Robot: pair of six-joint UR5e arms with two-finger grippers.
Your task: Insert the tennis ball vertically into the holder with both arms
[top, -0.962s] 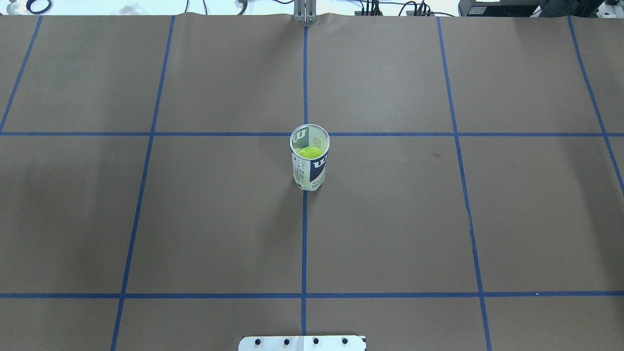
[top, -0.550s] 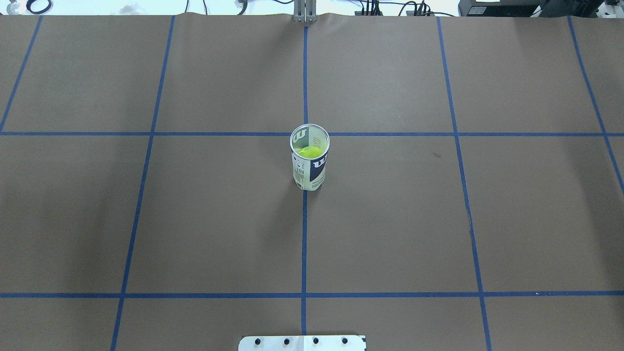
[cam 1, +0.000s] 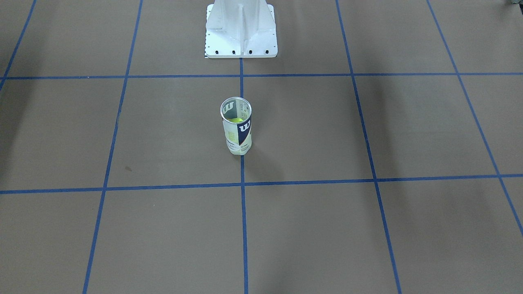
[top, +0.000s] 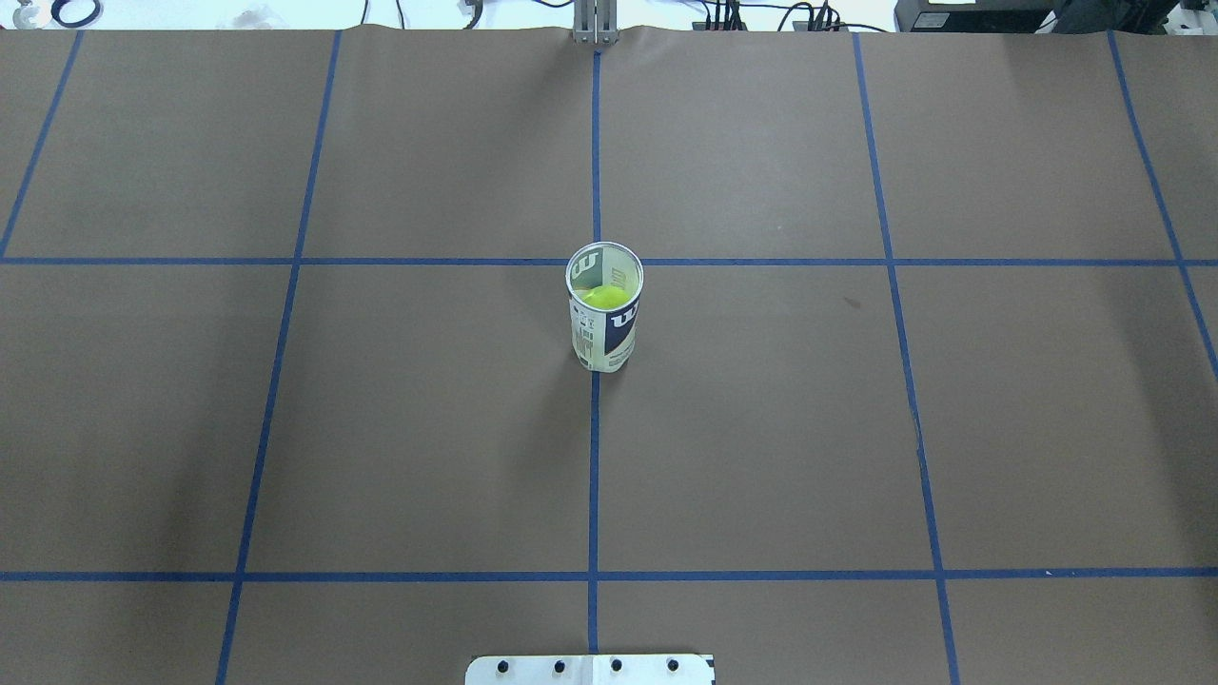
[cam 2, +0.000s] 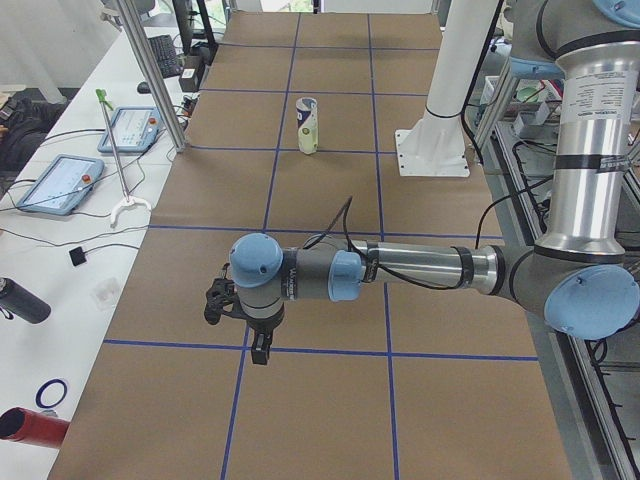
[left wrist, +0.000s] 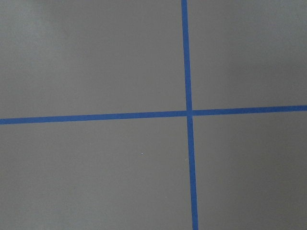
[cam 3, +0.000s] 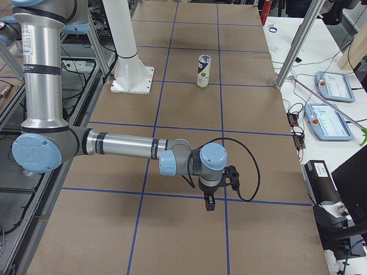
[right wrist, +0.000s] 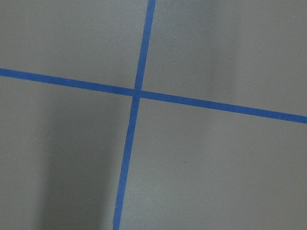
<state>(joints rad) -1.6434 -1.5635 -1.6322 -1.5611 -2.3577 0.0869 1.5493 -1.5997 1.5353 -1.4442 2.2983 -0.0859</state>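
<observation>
Holder [top: 607, 333] upright, open top, on ctr blue tape line [top: 594, 457], w/ yellow-green tennis ball [top: 605, 297] inside.

No visible change overhead.

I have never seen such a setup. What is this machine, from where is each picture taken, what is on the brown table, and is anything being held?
It is a robot: two jointed arms, with a white pedestal as base. Two pictures look down on the table, one from behind the robot, one facing it. Two are taken from the table's ends: one shows the left arm stretched over the surface, the left gripper pointing down; the other shows the right arm and right gripper likewise. The last two come from wrist cameras and show only the surface and blue tape. One thing stands on the table: the holder, an upright open can, with a yellow-green tennis ball inside. I see nothing in either gripper; open or shut, I cannot tell.
</observation>
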